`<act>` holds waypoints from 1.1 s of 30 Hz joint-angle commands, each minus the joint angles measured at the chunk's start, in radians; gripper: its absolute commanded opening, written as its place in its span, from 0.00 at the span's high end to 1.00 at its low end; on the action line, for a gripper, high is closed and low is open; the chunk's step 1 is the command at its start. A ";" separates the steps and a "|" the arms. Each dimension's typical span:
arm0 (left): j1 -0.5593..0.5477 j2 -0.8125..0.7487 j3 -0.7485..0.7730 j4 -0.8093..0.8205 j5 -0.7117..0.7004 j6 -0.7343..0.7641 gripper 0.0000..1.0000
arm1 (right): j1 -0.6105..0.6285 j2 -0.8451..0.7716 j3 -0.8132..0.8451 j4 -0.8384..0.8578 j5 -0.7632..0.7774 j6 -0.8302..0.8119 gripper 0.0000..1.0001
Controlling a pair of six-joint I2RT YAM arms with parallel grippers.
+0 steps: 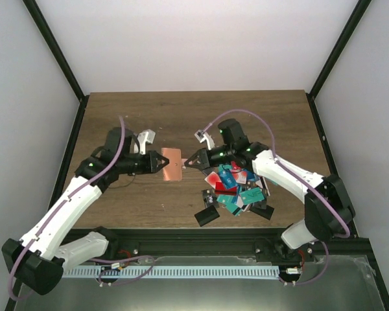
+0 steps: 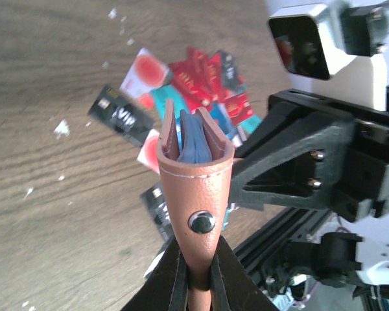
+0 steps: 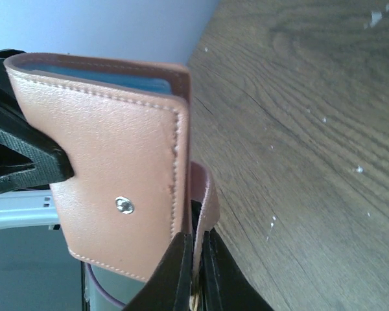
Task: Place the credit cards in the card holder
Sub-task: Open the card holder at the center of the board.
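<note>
Leather this thin will likely flex rather than resist, so treat the card holder (image 2: 194, 188) as light, soft and easy to twist. It hangs above the tabletop (image 1: 259, 116), held between your two arms, just left of the heap of credit cards (image 1: 233, 188).

Your left pincer (image 2: 196, 278) is clamped on the holder's narrow folded end, just below the snap stud. From there the two covers gape apart and the bluish pockets show between them. Your right pincer (image 3: 194, 272) is closed on a thin leather flap beside the main cover. That flap is probably the floppiest part, so a pull on it would bend it before it moves the body.

Take hold at the stitched fold or a cover edge, where the material is doubled and stiffest. Avoid the clear pockets, which look flimsy and could crease.

The cards are another matter. They look stiff, flat and slick, and they lie overlapped on the wood. One lying flush would give you little to bite, so choose a card whose edge is propped on its neighbour and pinch across its short side.
</note>
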 commanded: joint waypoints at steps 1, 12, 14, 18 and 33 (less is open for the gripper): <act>-0.001 0.041 -0.109 -0.002 -0.061 -0.030 0.96 | 0.034 0.061 -0.052 -0.019 0.025 0.033 0.99; 0.001 0.159 -0.304 0.081 -0.127 -0.031 0.81 | 0.042 0.200 -0.117 0.038 0.016 0.089 0.99; 0.000 0.167 -0.302 0.047 -0.171 -0.024 0.64 | 0.041 0.213 -0.122 0.038 0.008 0.095 0.99; -0.002 0.146 -0.276 -0.010 -0.244 -0.021 0.39 | 0.040 0.223 -0.141 0.041 -0.001 0.106 0.99; -0.140 0.163 -0.311 0.186 -0.103 0.003 0.30 | 0.043 0.212 -0.147 0.026 -0.017 0.093 0.99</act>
